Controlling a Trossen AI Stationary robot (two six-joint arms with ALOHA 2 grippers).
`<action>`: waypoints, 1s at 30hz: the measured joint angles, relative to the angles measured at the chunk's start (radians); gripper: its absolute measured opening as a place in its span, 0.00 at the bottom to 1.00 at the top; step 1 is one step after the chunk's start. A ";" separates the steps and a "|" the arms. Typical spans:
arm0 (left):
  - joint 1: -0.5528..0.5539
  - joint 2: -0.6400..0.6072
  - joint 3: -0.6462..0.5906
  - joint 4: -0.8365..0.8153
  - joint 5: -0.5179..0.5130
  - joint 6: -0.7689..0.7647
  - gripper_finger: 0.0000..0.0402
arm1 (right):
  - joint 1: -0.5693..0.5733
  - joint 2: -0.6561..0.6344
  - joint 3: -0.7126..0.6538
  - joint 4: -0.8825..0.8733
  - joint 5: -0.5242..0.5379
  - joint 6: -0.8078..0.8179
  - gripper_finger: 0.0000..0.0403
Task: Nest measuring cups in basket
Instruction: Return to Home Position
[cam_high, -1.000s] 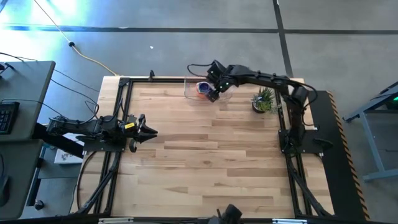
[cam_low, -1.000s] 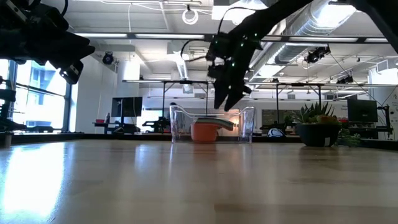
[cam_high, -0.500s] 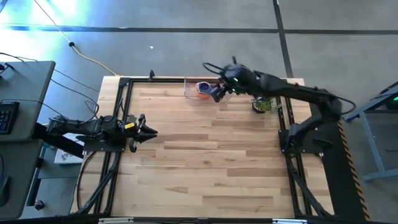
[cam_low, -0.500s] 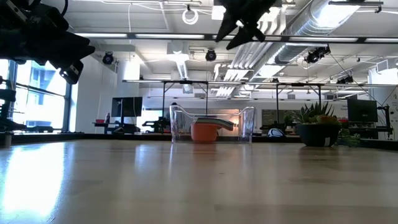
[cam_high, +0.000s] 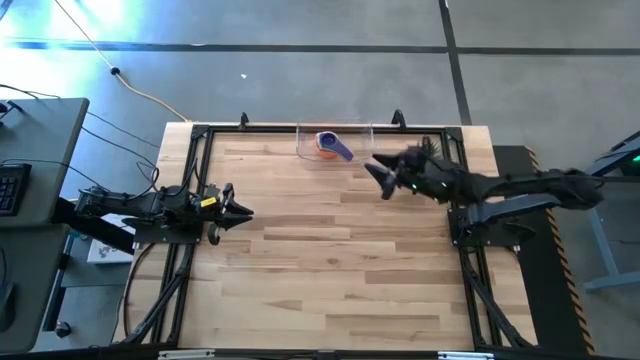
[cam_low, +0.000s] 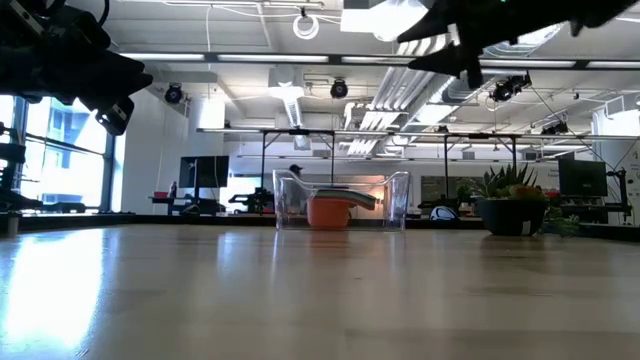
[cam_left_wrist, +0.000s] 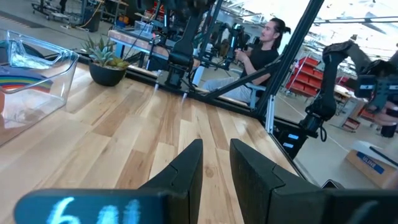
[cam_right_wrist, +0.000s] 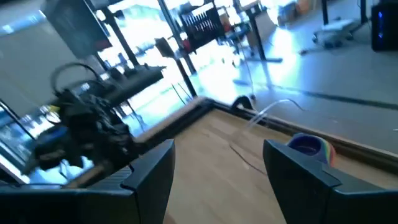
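Measuring cups (cam_high: 331, 144) nested inside basket (cam_high: 303, 153), job basically done. My right gripper (cam_high: 380, 178) released, empty, above desk (cam_high: 330, 265). Left gripper (cam_high: 238, 211) parked at desk edge. Only homing left, I'd say.

Your wooden desk (cam_high: 330, 270) stands on a grey concrete floor (cam_high: 300, 60) with a cable (cam_high: 116, 71) trailing across it. Looking level across the desk, you have bright windows (cam_low: 55, 150) at the left and silver ducts (cam_low: 530, 50) under the ceiling. Beyond the desk a person (cam_left_wrist: 258, 55) sits near red storage bins (cam_left_wrist: 308, 68).
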 joint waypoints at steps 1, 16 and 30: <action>0.000 0.000 0.000 0.000 0.000 0.000 0.18 | 0.020 -0.026 -0.045 0.050 0.020 0.000 0.58; 0.000 0.000 0.000 0.000 0.000 0.000 0.18 | 0.183 -0.377 -0.467 0.326 0.166 -0.055 0.58; 0.000 0.000 0.000 0.000 0.000 0.000 0.18 | 0.183 -0.731 -0.577 0.124 -0.108 -0.181 0.58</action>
